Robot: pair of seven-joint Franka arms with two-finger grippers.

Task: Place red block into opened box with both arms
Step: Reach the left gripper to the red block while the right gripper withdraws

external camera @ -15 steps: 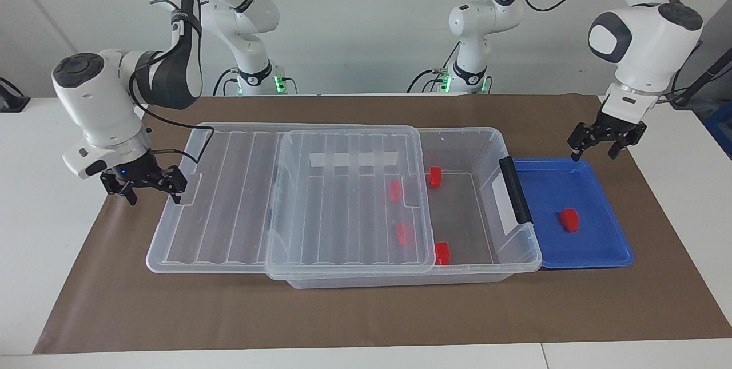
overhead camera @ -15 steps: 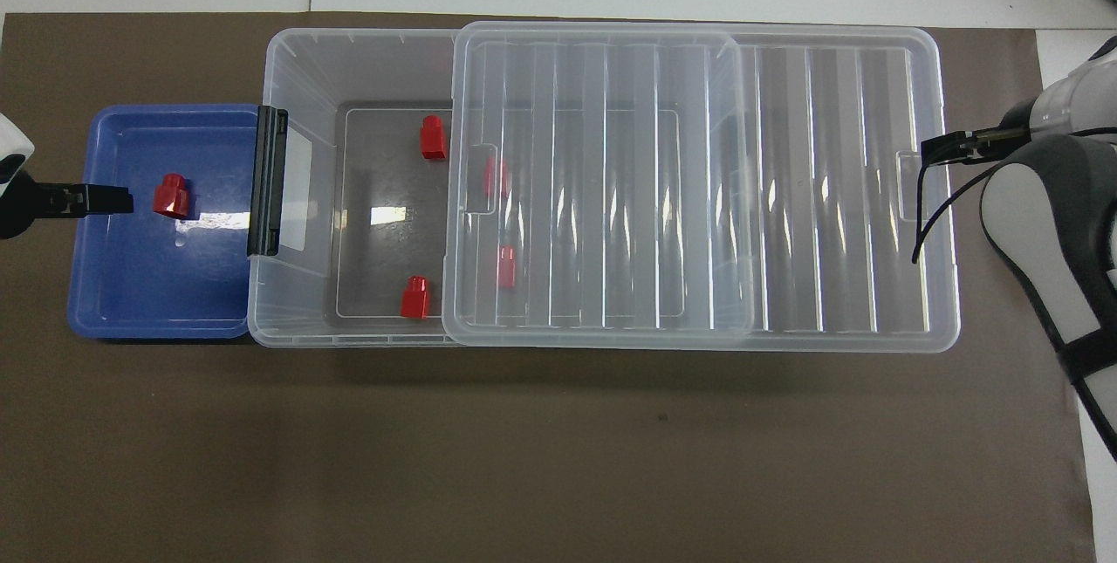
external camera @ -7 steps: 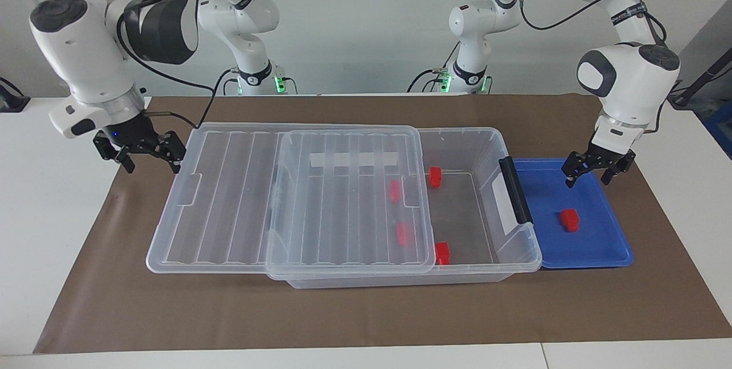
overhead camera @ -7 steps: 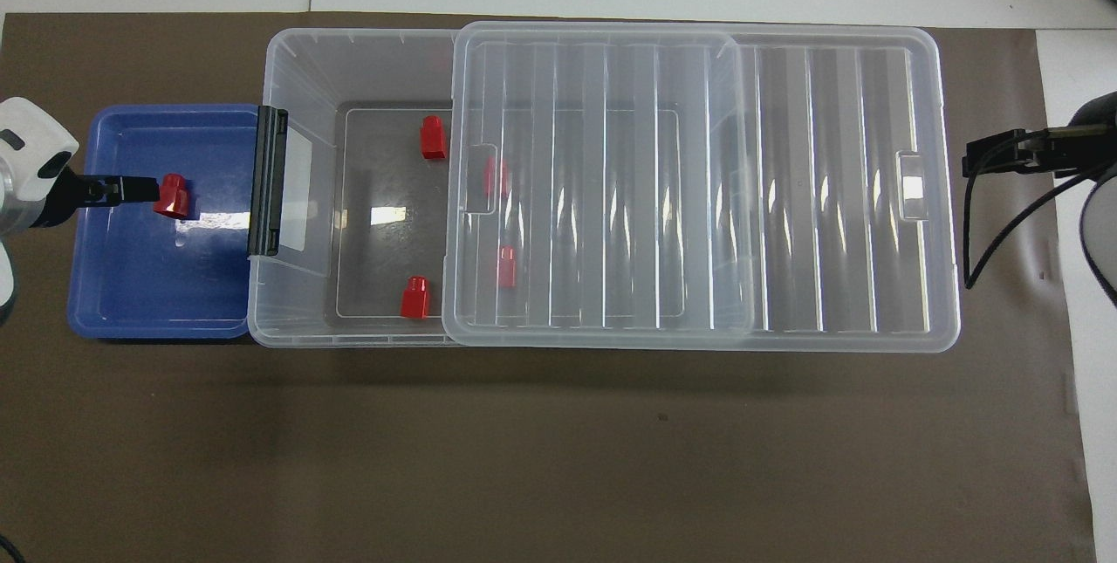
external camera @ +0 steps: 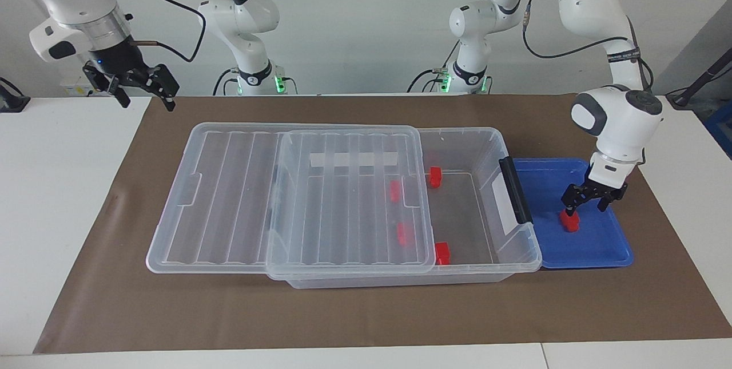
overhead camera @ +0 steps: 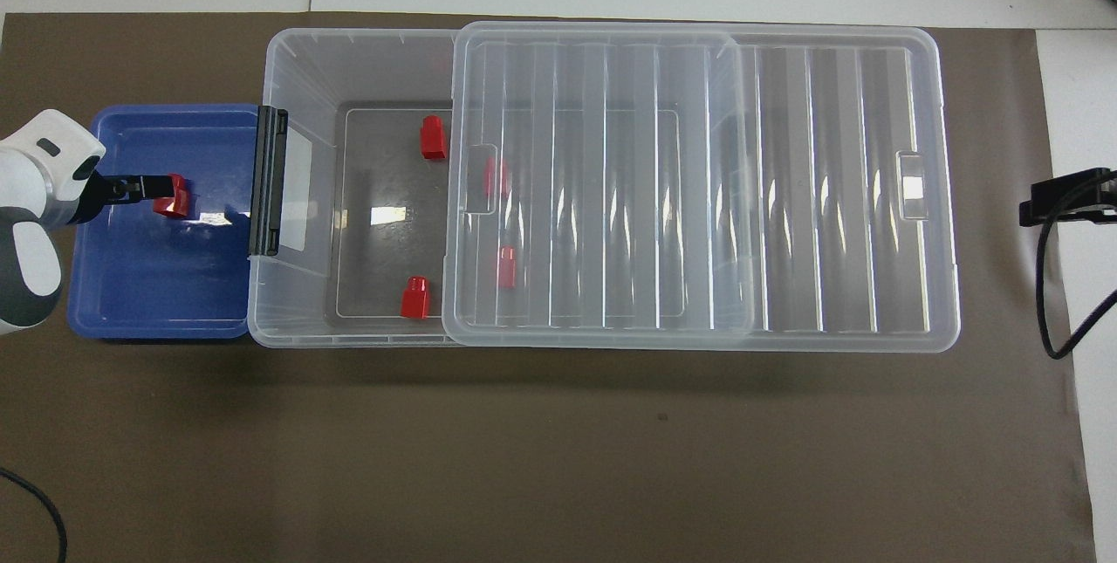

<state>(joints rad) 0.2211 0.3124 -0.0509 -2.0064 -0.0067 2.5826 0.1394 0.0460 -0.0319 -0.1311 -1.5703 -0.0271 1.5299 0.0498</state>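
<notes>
Down in the blue tray (external camera: 606,249), which sits against the black-handled end of the box (external camera: 492,146) toward the left arm's end of the table, the red block (external camera: 569,221) lies on the tray floor, and the left gripper (external camera: 584,207) stands right over it. Its fingers are spread, one fingertip (external camera: 568,209) at the block's top and the other off to the side nearer the tray's outer wall; whether that first tip actually touches the block cannot be told. From overhead the left gripper (overhead camera: 144,188) covers the end of the red block (overhead camera: 177,199) that points away from the box, with the rest of the block showing just past the tips. The box is open at this end, its ribbed clear lid (external camera: 349,197) slid toward the right arm's end, and four other red blocks (external camera: 435,177) rest on the box floor, two of them under the lid. The right gripper (external camera: 143,91) hangs high in the air, spread and holding nothing, over the table edge past the lid's end of the box.
</notes>
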